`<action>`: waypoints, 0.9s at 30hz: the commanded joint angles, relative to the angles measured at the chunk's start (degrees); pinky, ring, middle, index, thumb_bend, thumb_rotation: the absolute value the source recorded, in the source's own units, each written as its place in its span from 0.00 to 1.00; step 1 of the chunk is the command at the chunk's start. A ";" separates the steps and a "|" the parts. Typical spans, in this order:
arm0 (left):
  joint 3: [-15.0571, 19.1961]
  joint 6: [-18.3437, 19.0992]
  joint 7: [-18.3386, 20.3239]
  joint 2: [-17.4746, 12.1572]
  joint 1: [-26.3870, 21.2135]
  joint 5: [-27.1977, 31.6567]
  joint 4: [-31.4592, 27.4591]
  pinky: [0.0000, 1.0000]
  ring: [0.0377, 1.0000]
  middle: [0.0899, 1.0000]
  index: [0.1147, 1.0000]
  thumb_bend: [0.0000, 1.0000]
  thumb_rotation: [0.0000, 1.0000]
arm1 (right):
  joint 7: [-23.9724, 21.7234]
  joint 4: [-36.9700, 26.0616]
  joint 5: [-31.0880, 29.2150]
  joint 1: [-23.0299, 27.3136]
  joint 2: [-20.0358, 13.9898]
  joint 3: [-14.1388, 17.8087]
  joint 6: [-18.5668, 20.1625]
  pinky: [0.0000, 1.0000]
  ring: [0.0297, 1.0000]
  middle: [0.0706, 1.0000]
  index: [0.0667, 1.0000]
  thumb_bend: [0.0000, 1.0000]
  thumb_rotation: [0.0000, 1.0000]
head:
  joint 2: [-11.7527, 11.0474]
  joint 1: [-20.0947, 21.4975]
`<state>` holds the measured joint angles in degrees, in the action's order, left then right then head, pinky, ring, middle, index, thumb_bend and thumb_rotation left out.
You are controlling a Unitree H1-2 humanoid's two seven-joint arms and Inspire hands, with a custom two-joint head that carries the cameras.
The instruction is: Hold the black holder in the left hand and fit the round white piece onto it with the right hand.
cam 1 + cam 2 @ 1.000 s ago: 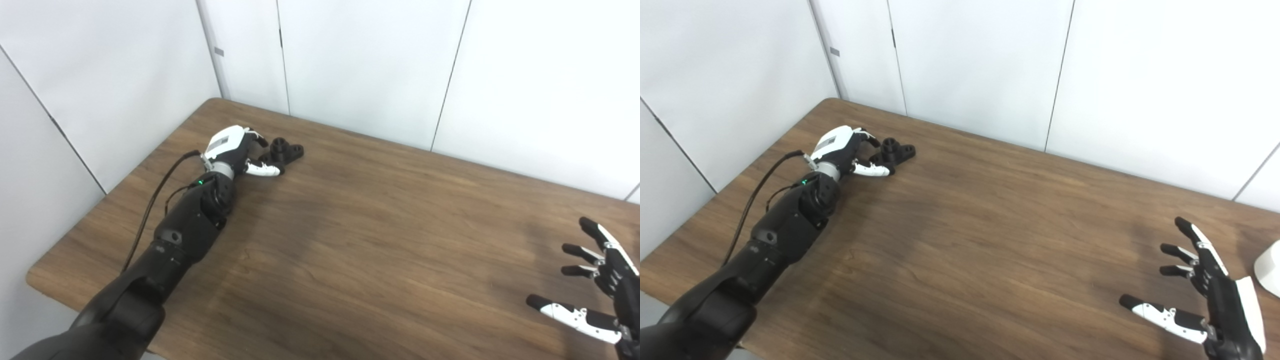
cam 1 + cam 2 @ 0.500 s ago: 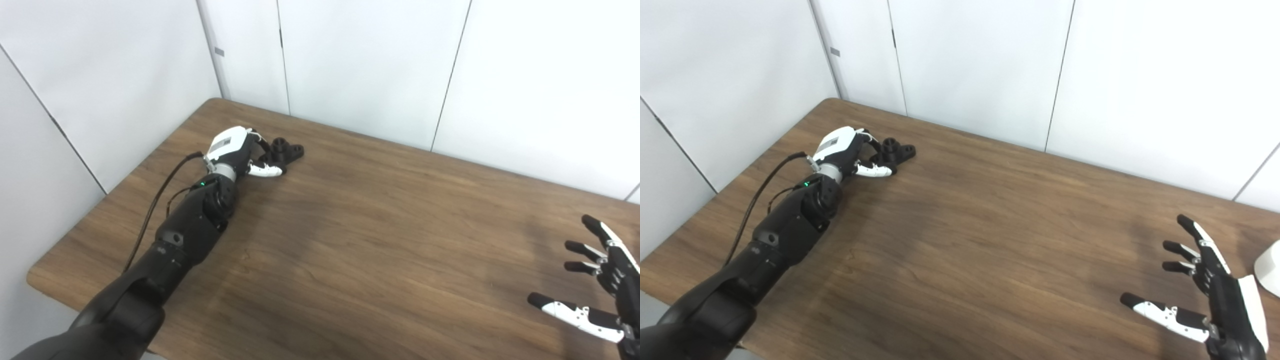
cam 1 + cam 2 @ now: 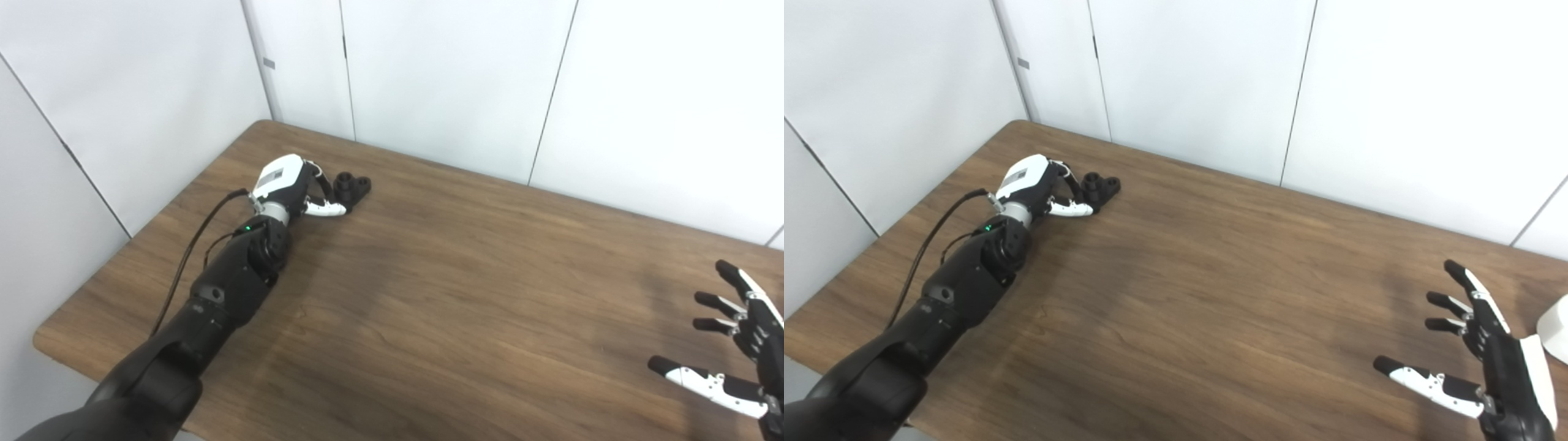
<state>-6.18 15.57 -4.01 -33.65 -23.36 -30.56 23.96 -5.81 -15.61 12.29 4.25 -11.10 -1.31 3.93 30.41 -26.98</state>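
The black holder (image 3: pixel 356 186) lies on the wooden table (image 3: pixel 465 288) at its far left, and it also shows in the right eye view (image 3: pixel 1104 185). My left hand (image 3: pixel 293 182) has its fingers curled beside the holder's near end and its thumb against the near side. The holder still rests on the table. My right hand (image 3: pixel 1488 361) hovers open and empty at the lower right, fingers spread. The round white piece (image 3: pixel 1557 327) shows only partly at the right edge of the right eye view, just right of my right hand.
White wall panels (image 3: pixel 429 79) stand close behind the table's far edge and along its left side. A black cable (image 3: pixel 184 257) runs along my left forearm. The table's left corner (image 3: pixel 43 343) is near my left elbow.
My left hand's fingers have curled down beside the near end of the black holder. My right hand has drifted slightly up and right, still open.
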 commanded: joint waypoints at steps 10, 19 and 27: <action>-4.31 -6.44 2.44 0.38 2.72 -0.60 -5.65 1.00 0.98 0.88 0.42 0.52 0.06 | 0.56 -1.50 0.12 1.28 0.16 -0.31 -1.57 0.64 0.78 0.92 0.89 0.68 0.00 | -0.09 1.13; -7.69 -14.73 6.76 0.15 5.94 0.52 -14.14 0.95 0.97 0.90 0.42 0.52 0.06 | 0.87 -1.23 0.53 1.71 1.01 -0.50 -1.11 0.65 0.79 0.92 0.89 0.69 0.00 | 0.61 4.34; -11.30 -19.90 13.64 1.02 7.81 1.27 -22.04 0.96 0.99 0.91 0.42 0.52 0.06 | 1.30 -0.57 0.34 1.59 1.61 -0.32 -1.53 0.73 0.79 0.94 0.92 0.69 0.00 | 1.79 8.90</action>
<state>-16.60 -1.70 8.05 -32.95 -15.24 -29.13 3.71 -5.73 -15.45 12.54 4.31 -9.39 -1.96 4.35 32.17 -18.03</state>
